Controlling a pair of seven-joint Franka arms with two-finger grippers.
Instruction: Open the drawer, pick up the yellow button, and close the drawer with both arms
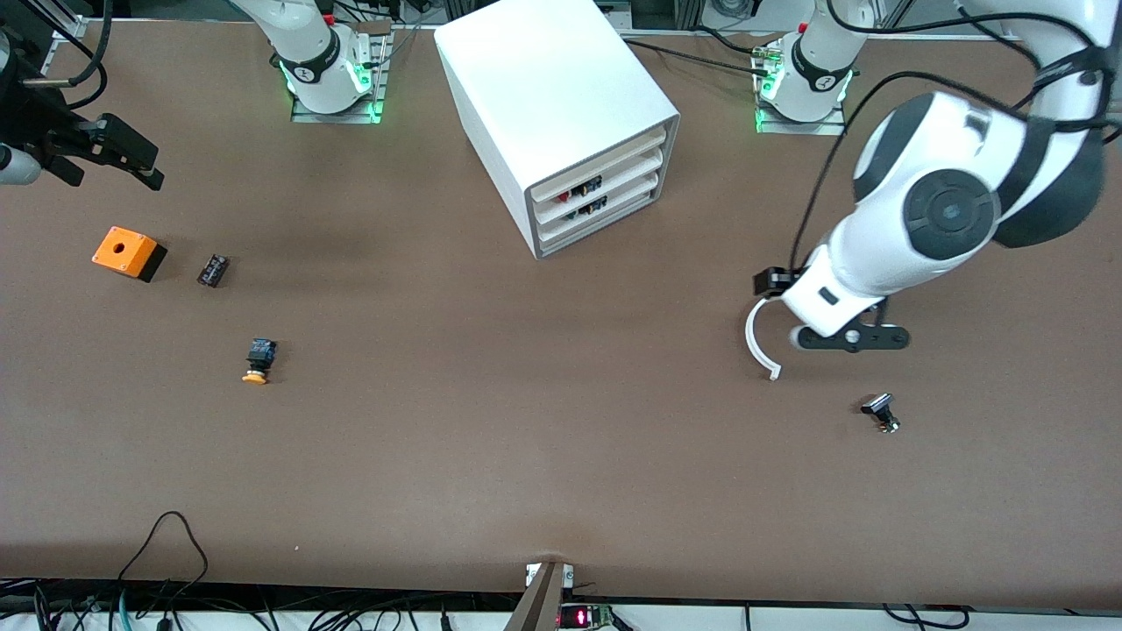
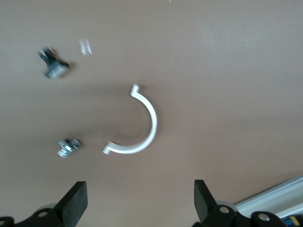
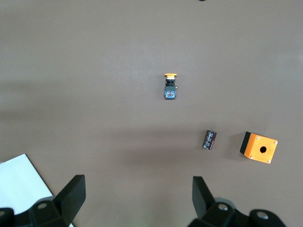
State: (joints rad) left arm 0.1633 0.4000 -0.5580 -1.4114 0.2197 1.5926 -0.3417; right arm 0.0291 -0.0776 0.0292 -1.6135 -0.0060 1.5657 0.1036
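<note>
The white three-drawer cabinet point(image 1: 552, 96) stands between the two arm bases, and its top drawer point(image 1: 605, 163) sits flush with the two below it. The button point(image 1: 257, 361), orange cap on a black and blue body, lies on its side on the table toward the right arm's end; the right wrist view also shows the button point(image 3: 170, 86). My right gripper point(image 1: 145, 166) hangs open over that end of the table, its jaws point(image 3: 138, 194) empty. My left gripper point(image 1: 848, 340) hovers open over the left arm's end, beside a white curved clip point(image 1: 759, 343), with nothing between its fingers point(image 2: 78, 201).
An orange box with a hole point(image 1: 128, 252) and a small black block point(image 1: 213, 269) lie farther from the front camera than the button. A small black part point(image 1: 877, 405) with a metal nut point(image 1: 891, 427) lies nearer the front camera than the white clip point(image 2: 142, 127).
</note>
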